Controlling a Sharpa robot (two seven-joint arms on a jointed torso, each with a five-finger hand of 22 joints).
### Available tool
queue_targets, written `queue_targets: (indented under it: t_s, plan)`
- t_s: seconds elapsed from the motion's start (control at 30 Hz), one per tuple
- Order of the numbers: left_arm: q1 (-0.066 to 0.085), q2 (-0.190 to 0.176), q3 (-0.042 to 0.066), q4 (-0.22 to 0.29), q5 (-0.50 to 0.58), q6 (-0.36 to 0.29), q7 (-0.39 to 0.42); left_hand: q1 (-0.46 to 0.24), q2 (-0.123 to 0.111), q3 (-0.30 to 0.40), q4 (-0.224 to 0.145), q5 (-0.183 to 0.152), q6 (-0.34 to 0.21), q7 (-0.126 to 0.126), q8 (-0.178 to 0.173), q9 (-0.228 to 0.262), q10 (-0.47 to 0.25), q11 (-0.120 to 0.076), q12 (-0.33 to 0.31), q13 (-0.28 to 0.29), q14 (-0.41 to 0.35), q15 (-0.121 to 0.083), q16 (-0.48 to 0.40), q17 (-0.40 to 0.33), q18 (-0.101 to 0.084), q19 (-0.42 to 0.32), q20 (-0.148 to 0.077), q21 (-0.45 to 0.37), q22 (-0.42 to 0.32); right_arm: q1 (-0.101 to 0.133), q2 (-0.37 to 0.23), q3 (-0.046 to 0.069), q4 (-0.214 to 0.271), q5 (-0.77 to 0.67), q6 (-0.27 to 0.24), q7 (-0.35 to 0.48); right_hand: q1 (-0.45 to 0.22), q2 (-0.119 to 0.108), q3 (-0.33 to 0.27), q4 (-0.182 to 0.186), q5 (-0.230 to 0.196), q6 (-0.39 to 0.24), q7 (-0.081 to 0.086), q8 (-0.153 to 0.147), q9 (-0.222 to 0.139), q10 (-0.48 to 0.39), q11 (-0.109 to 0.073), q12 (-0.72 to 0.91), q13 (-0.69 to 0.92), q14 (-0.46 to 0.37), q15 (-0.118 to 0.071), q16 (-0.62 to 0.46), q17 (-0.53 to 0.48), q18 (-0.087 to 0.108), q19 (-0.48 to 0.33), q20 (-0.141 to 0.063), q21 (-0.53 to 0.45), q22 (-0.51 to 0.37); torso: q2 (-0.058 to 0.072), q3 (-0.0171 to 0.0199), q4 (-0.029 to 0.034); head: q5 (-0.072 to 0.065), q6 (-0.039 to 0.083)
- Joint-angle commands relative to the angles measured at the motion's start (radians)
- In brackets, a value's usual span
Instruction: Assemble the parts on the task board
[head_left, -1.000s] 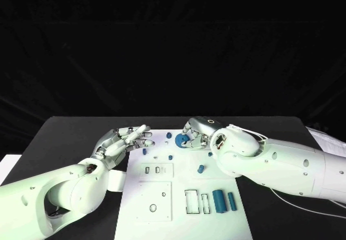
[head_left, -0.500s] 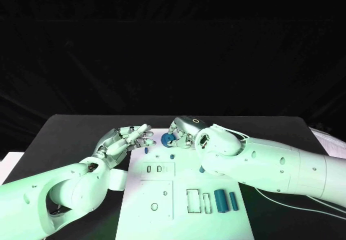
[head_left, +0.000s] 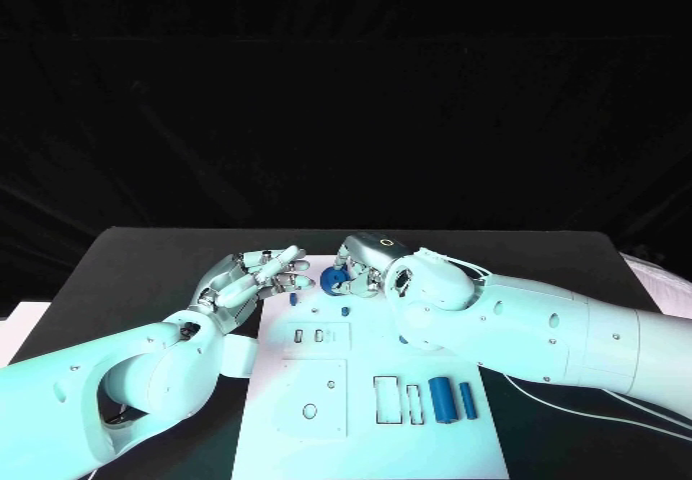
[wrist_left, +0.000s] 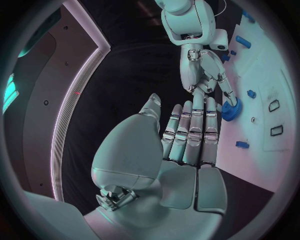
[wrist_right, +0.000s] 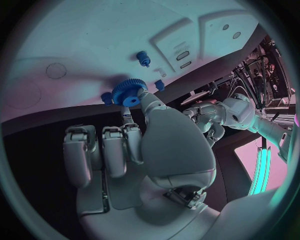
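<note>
two blue bars (head_left: 451, 400) lie beside the board's (head_left: 368, 440) near slots. right hand (head_left: 369, 264) pinches a blue gear (head_left: 336, 280) in its fingertips over the board's far edge. left hand (head_left: 248, 282), fingers straight and slightly apart, holds nothing, hovering just beside the gear.

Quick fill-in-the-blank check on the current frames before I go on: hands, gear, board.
1. The right hand holds a blue ____.
2. The left hand holds ____.
3. The gear is at the board's ____ edge.
4. The two blue bars lie ____ the board.

Missing words: gear; nothing; far; on
</note>
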Motion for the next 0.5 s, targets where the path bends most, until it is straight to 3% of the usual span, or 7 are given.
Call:
queue_targets:
  t_s: [0.03, 0.27, 0.37, 0.5]
  plan:
    - [0.001, 0.002, 0.001, 0.001, 0.002, 0.02, 0.005, 0.003, 0.01, -0.001, -0.007, -0.002, 0.001, 0.002, -0.006, -0.001, -0.006, 0.004, -0.005, 0.001, -0.006, -0.002, -0.003, 0.002, 0.011, -0.007, 0.001, 0.003, 0.0, -0.001, 0.002, 0.0, -0.003, -0.007, 0.042, 0.008, -0.01, -0.003, 0.005, 0.0, -0.003, -0.006, -0.001, -0.005, 0.018, 0.011, 0.006, -0.007, 0.104, 0.081, 0.003, 0.003, 0.13, -0.018, 0.047, -0.003, 0.003, 0.185, 0.0, 0.0007, 0.0, 0.0, 0.0]
    - [0.001, 0.001, 0.001, 0.004, 0.002, 0.019, 0.004, 0.003, 0.01, -0.001, -0.007, -0.002, 0.001, 0.002, -0.006, -0.001, -0.006, 0.004, -0.005, 0.001, -0.006, -0.002, -0.003, 0.002, 0.011, -0.007, 0.001, 0.003, 0.0, -0.002, 0.0, 0.0, -0.007, -0.014, 0.046, -0.003, -0.012, -0.014, 0.007, -0.002, -0.009, -0.021, 0.005, -0.019, 0.015, -0.001, 0.012, -0.026, 0.09, 0.08, 0.007, 0.003, 0.129, -0.018, 0.044, 0.001, 0.002, 0.182, 0.0, 0.0009, 0.0005, -0.002, -0.001]
    - [0.001, 0.0, 0.001, 0.005, 0.002, 0.019, 0.004, 0.003, 0.01, -0.001, -0.007, -0.002, 0.001, 0.002, -0.006, -0.001, -0.006, 0.004, -0.005, 0.001, -0.006, -0.002, -0.003, 0.002, 0.011, -0.007, 0.001, 0.003, 0.0, -0.002, 0.002, 0.0, -0.008, -0.016, 0.04, -0.006, -0.014, -0.02, 0.01, -0.002, -0.02, -0.051, 0.016, -0.038, 0.009, -0.01, 0.021, -0.041, 0.078, 0.08, 0.015, 0.003, 0.129, -0.017, 0.042, 0.007, 0.001, 0.18, 0.0, 0.0, 0.0004, -0.002, -0.002]
    - [0.001, -0.002, 0.001, 0.006, 0.002, 0.019, 0.003, 0.005, 0.012, -0.001, -0.01, -0.003, 0.001, 0.002, -0.007, -0.001, -0.006, 0.004, -0.006, 0.001, -0.007, -0.002, -0.004, 0.003, 0.011, -0.007, 0.001, 0.003, 0.001, -0.002, 0.005, 0.0, -0.01, -0.014, 0.039, -0.007, -0.018, -0.026, 0.009, 0.0, -0.046, -0.088, 0.024, -0.042, 0.002, -0.025, 0.029, -0.065, 0.06, 0.08, 0.022, 0.003, 0.13, -0.017, 0.04, 0.015, 0.0, 0.177, 0.0, 0.0005, -0.0006, -0.003, -0.002]
